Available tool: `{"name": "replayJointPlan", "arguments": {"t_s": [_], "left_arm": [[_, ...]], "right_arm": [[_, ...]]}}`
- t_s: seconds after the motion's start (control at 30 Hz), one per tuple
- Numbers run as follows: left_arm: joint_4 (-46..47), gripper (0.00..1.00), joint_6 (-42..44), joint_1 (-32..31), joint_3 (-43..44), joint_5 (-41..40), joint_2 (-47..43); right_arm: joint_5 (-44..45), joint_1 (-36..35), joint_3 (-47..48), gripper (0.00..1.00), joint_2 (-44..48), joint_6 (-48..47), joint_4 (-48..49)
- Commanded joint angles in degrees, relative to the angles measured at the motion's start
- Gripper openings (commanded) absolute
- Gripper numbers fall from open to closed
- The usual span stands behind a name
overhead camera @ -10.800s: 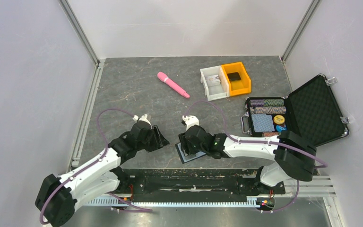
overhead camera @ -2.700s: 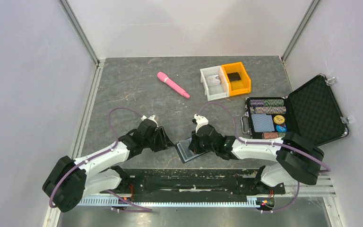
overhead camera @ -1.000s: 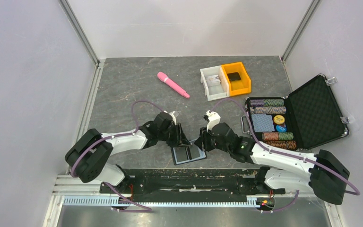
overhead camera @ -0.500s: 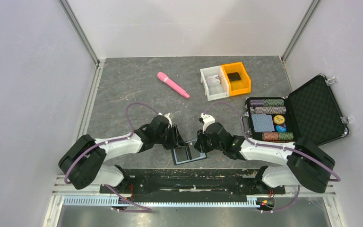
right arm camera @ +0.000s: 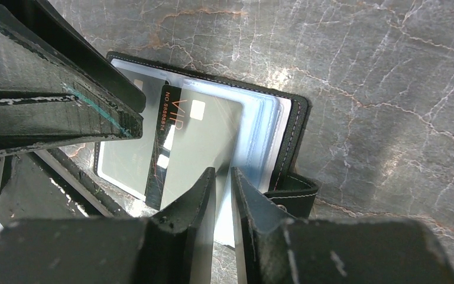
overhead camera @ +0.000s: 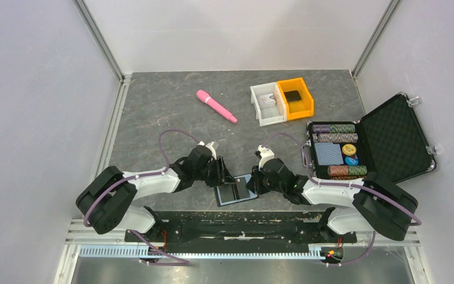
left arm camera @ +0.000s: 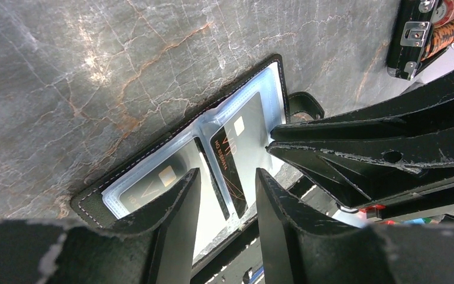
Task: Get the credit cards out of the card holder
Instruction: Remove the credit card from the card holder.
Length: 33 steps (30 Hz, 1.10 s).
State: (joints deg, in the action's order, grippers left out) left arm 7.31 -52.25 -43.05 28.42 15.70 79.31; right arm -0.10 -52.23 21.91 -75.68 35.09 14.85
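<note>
The card holder [overhead camera: 229, 196] lies open and flat at the table's near edge, with a black stitched border [left arm camera: 94, 202] and clear sleeves. A dark VIP credit card [right arm camera: 192, 139] shows in its right panel, and another card [left arm camera: 153, 180] in the left panel. My left gripper [overhead camera: 223, 176] hangs open over the fold [left arm camera: 227, 174], holding nothing. My right gripper [overhead camera: 252, 184] points down at the right panel. Its jaws [right arm camera: 223, 173] stand a narrow gap apart, astride the VIP card's right edge. The holder's tab [right arm camera: 289, 195] sits beside the right finger.
A pink wand [overhead camera: 216, 106] lies mid-table. A white bin [overhead camera: 267, 104] and an orange bin [overhead camera: 295, 97] stand to its right. An open black briefcase [overhead camera: 390, 136] of poker chips sits at the right. The black base rail [overhead camera: 236, 228] runs just below the holder.
The right gripper's jaws have narrowed and it has shifted slightly right over the holder's right panel. The left gripper's jaws have narrowed a little. The holder stays in place.
</note>
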Motion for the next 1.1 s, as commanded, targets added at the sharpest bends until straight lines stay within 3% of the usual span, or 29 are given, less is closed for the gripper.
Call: {"name": "replayJointPlan", "arguments": {"t_s": [0.0,0.33,0.57,1.07], "left_arm": [[4.4,0.46,-1.1,-0.5,-0.6,0.1,1.1],[7.3,0.41,-2.6,-0.8,-0.7,2.0,2.8],[10.2,0.4,-4.3,-0.8,-0.1,5.4,5.5],[9.9,0.4,-5.1,-0.8,0.0,4.9,7.3]], "right_arm": [[0.4,0.3,-1.9,0.18,0.0,0.1,-1.9],[0.3,0.3,-2.9,0.17,0.7,0.6,-1.0],[0.3,0.3,-3.1,0.17,0.9,0.8,-0.8],[0.3,0.3,-4.3,0.17,0.8,1.5,0.4]]}}
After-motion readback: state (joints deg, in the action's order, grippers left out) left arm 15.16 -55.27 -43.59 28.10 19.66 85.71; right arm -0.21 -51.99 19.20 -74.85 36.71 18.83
